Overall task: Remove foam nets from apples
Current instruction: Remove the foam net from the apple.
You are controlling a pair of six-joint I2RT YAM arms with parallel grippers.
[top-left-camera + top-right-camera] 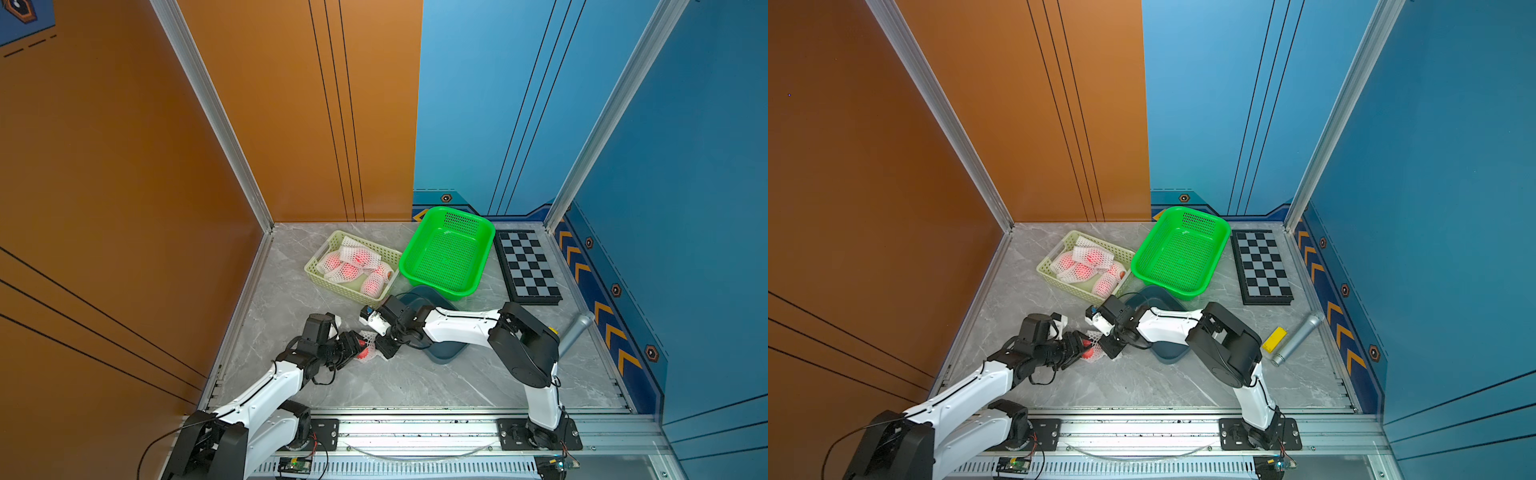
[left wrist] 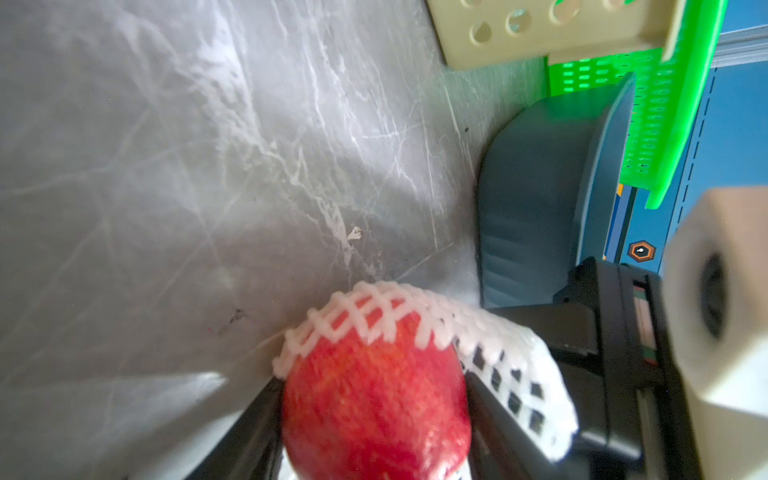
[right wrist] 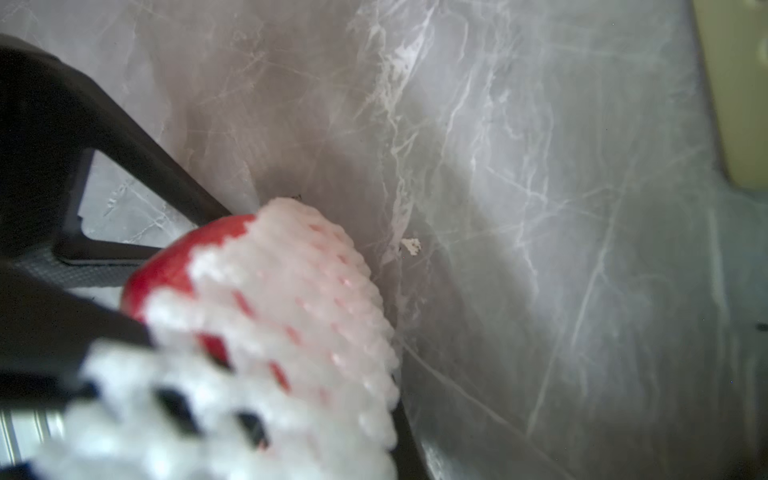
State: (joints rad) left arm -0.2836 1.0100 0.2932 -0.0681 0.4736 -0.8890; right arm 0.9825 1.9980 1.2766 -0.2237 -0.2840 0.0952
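A red apple sits between the fingers of my left gripper, just above the marble table, its near half bare. A white foam net still caps its far end and trails off to the side into my right gripper, which is shut on the mesh. In both top views the two grippers meet at mid table: left gripper, apple, foam net, right gripper. The right wrist view shows the net bunched over the apple.
A pale yellow basket behind the grippers holds several netted apples. A green basket stands to its right, and a dark blue tub lies under the right arm. Chessboard, metal cylinder and yellow block are at the right.
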